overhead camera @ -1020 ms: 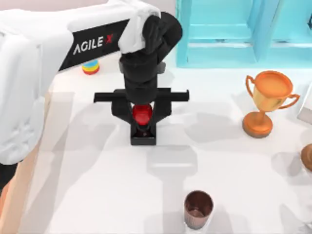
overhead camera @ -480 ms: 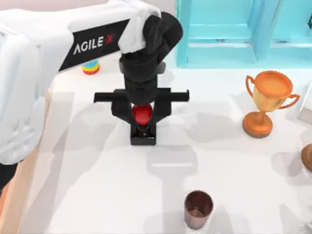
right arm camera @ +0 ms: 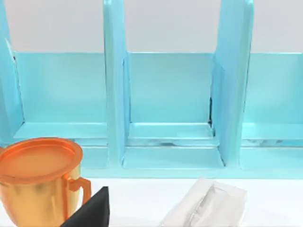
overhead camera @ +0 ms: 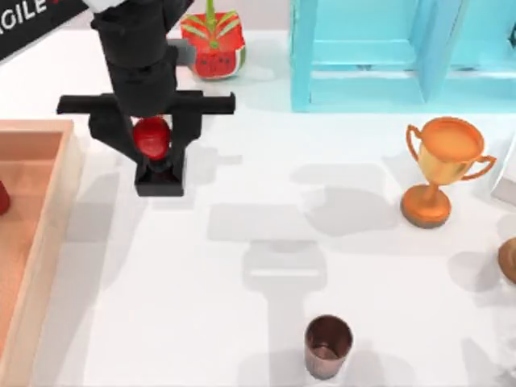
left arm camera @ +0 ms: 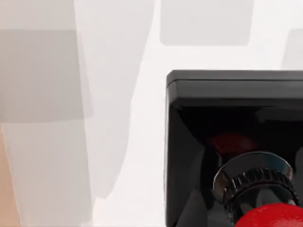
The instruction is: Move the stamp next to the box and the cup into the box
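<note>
A white counter (overhead camera: 266, 266) seen from above. The left gripper (overhead camera: 153, 153) hangs over the counter's far left part, its two black fingers clamped on the red round knob of the stamp (overhead camera: 157, 165). The stamp's black square base sits below the knob, just to the right of the box (overhead camera: 48, 201), a light-brown wooden tray with low walls at the counter's left edge; whether the base touches the counter cannot be told. In the left wrist view, the stamp (left arm camera: 236, 142) shows as a glossy black block with a silver collar under the red knob.

The cup (overhead camera: 327, 345), a small copper-brown tumbler, stands upright well to the right of the box, at the near edge.

An orange trophy (overhead camera: 443, 165) stands far right of the box. A turquoise shelf unit (overhead camera: 403, 52) lines the back. A watermelon-shaped toy (overhead camera: 214, 44) lies behind the stamp.
</note>
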### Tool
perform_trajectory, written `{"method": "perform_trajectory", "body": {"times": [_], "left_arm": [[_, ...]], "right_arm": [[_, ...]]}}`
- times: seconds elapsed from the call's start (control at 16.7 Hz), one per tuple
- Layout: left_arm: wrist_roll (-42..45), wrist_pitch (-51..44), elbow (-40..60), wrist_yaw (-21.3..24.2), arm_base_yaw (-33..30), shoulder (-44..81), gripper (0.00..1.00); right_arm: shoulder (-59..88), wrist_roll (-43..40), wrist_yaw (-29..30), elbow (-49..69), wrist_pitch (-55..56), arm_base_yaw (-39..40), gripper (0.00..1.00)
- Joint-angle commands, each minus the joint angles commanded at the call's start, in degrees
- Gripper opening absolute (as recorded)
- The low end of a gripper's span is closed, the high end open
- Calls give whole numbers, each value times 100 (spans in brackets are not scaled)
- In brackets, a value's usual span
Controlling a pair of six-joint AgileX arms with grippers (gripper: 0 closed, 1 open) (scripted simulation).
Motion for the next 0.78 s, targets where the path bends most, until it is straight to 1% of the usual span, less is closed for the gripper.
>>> {"method": "perform_trajectory", "body": {"times": [0.12, 0.48, 0.6, 0.78], "left_arm": [[179, -185, 28, 0, 174, -184, 0], [182, -170, -51, -16, 139, -234, 0], [132, -106, -307, -40, 100, -488, 0], [7, 45, -960, -96, 7, -1131, 0]], "right_arm": [[0, 0, 0, 0, 0, 0, 100], [0, 0, 0, 0, 0, 0, 100], [0, 0, 0, 0, 0, 0, 100], [0, 0, 0, 0, 0, 0, 100]]}}
